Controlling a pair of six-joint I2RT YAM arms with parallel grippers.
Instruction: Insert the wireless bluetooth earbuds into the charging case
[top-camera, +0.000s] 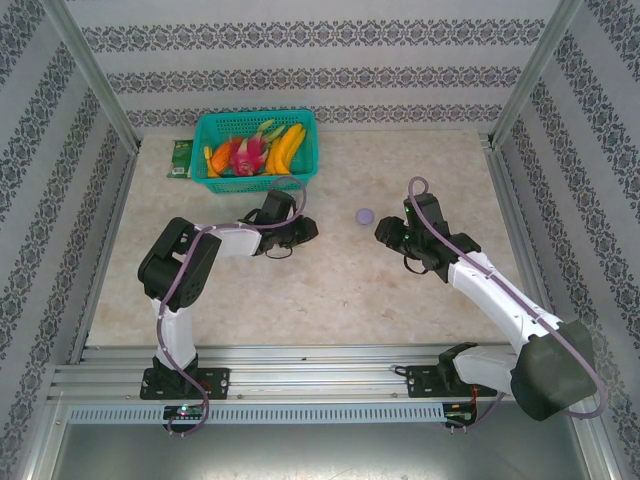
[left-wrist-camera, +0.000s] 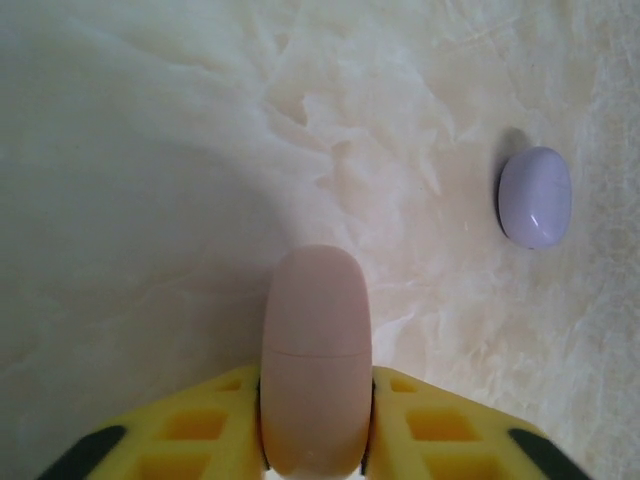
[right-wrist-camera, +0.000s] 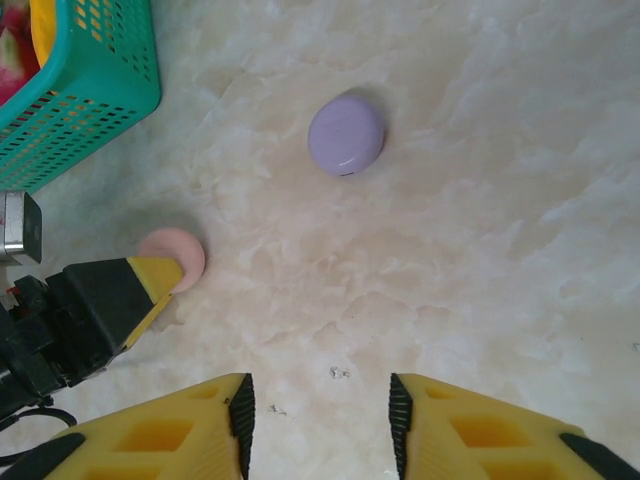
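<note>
Left gripper (left-wrist-camera: 316, 386): closed on a pale pink rounded plastic charging case (left-wrist-camera: 315, 325). Its yellow fingers sit against the case's two long sides, and the rounded end sticks out past the fingertips.
Pink case: lid shut, with a thin seam running across its body. It is held low over the table's middle, on the left arm's side; I cannot tell whether it touches the surface.
Right gripper (right-wrist-camera: 320, 420): open, its yellow jaws standing apart with nothing between them, only bare tabletop below.
Right gripper's place: over the table's middle on the right arm's side, facing the left gripper and well apart from it.
Tiny speck (right-wrist-camera: 338, 373): lies on the table just ahead of the right jaws, too small to identify.
Pale purple rounded plastic charging case (right-wrist-camera: 346, 134): lies closed and free on the table, between the two grippers and a little nearer the far edge, touching neither.
Cream marble-patterned table (top-camera: 330, 290): carries everything here.
Teal perforated plastic basket (top-camera: 262, 184): stands near the far edge, left of centre, and holds toy fruit including yellow bananas.
</note>
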